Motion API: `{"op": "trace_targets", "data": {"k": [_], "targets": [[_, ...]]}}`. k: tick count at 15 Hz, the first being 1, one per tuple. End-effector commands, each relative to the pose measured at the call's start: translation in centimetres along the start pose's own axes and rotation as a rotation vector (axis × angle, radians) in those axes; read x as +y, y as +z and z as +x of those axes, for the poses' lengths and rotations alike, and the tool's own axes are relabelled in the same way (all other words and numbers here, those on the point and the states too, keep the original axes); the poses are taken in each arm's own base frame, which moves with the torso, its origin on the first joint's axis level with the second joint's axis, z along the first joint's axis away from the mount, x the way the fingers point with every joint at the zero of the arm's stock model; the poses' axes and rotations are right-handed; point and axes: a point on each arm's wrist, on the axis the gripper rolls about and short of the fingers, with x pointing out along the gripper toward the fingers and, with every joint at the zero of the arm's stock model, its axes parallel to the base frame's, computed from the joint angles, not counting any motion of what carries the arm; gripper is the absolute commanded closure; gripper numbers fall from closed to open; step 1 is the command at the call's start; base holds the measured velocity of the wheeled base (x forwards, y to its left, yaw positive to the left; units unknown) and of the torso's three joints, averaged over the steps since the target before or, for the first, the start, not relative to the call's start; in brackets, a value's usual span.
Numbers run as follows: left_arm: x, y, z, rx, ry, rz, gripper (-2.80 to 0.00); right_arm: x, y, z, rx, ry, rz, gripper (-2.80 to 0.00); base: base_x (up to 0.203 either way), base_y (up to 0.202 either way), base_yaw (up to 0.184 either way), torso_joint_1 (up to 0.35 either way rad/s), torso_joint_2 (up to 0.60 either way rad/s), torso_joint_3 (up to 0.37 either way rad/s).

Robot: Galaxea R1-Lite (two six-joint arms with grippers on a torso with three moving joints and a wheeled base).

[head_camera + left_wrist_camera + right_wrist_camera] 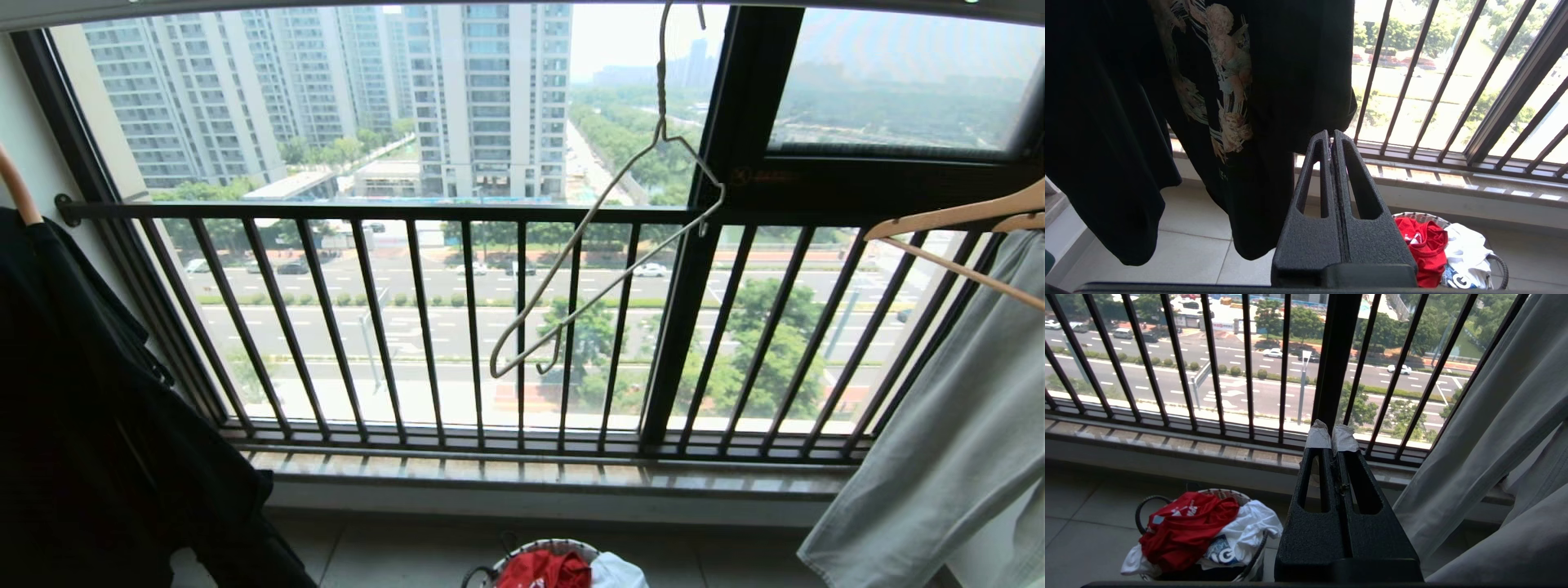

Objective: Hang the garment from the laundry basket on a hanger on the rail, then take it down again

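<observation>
The garment (545, 570) is a red T-shirt lying crumpled in the laundry basket (535, 545) on the floor below the window. The hanger (660, 90), thin cream wire, hangs tilted and bare from the rail (122, 10) along the top. Neither arm shows in the head view. My left gripper (1332, 136) is shut and empty, up beside a black shirt, with the garment (1423, 245) and the laundry basket (1499, 261) low to one side. My right gripper (1332, 433), its tips wrapped in white tape, is shut and empty above the floor, beside the garment (1186, 526) in the laundry basket (1143, 506).
A black printed T-shirt (98, 408) hangs at the left. A pale grey garment (939, 457) on a tan wooden hanger (955, 216) hangs at the right. The black window railing (408, 327) and sill (539, 474) close the front. A white garment (1245, 526) shares the basket.
</observation>
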Motion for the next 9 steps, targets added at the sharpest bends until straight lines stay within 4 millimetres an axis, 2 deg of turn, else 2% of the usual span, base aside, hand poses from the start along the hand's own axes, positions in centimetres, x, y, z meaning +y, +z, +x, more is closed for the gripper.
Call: {"op": "trace_targets", "data": {"k": [1,9], "targets": [[0.00,0.00,0.01,0.001,0.000,-0.001,0.00,0.00,-0.01,0.01,0.002,0.001,-0.002,0.00,0.000,0.000,0.000,0.000,0.00,0.000],[0.00,0.00,0.01,0.001,0.000,-0.001,0.00,0.00,0.00,0.01,0.002,0.001,-0.002,0.00,0.000,0.000,0.000,0.000,0.00,0.000]]}}
